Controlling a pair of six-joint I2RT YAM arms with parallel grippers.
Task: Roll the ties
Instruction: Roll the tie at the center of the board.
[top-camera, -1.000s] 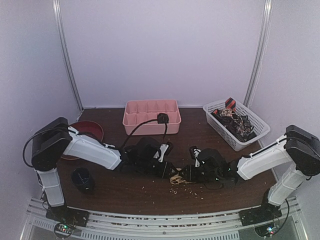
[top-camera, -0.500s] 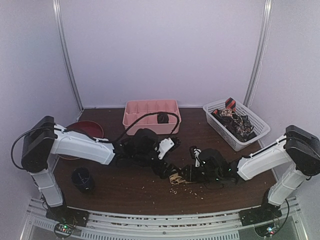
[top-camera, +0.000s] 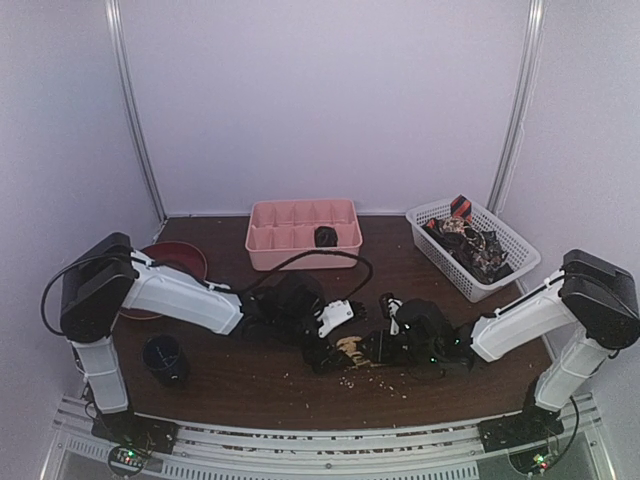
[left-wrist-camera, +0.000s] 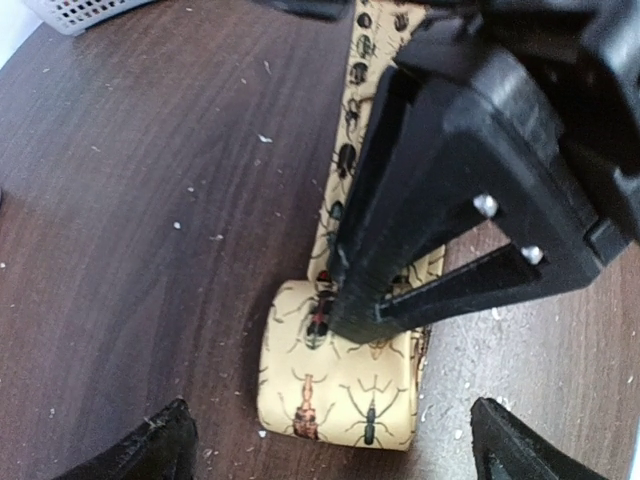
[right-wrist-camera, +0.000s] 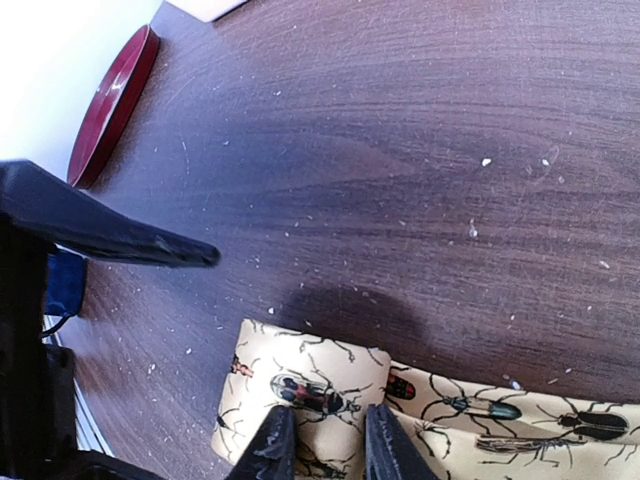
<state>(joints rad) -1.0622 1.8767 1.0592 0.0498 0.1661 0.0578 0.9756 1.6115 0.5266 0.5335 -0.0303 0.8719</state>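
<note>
A cream tie printed with insects (left-wrist-camera: 335, 385) lies on the dark table, its end wound into a short roll and its tail running away (left-wrist-camera: 355, 90). My right gripper (right-wrist-camera: 325, 442) is shut on that roll (right-wrist-camera: 300, 375), one finger on each side of the top layers. My left gripper (left-wrist-camera: 335, 452) stands open, its two fingertips (left-wrist-camera: 150, 450) wide apart on either side of the roll and not touching it. From above, both grippers meet over the tie (top-camera: 350, 350) near the table's middle front: the left gripper (top-camera: 325, 340) and the right gripper (top-camera: 378, 348).
A pink divided tray (top-camera: 300, 255) at the back holds one dark roll (top-camera: 324, 236). A white basket (top-camera: 505, 278) at the back right holds several more ties (top-camera: 468, 240). A red plate (top-camera: 175, 262) and a dark cup (top-camera: 165, 358) sit at the left. Crumbs dot the table.
My left gripper has opened and let go of the roll, its fingers now spread on either side of it. The right gripper has kept its hold.
</note>
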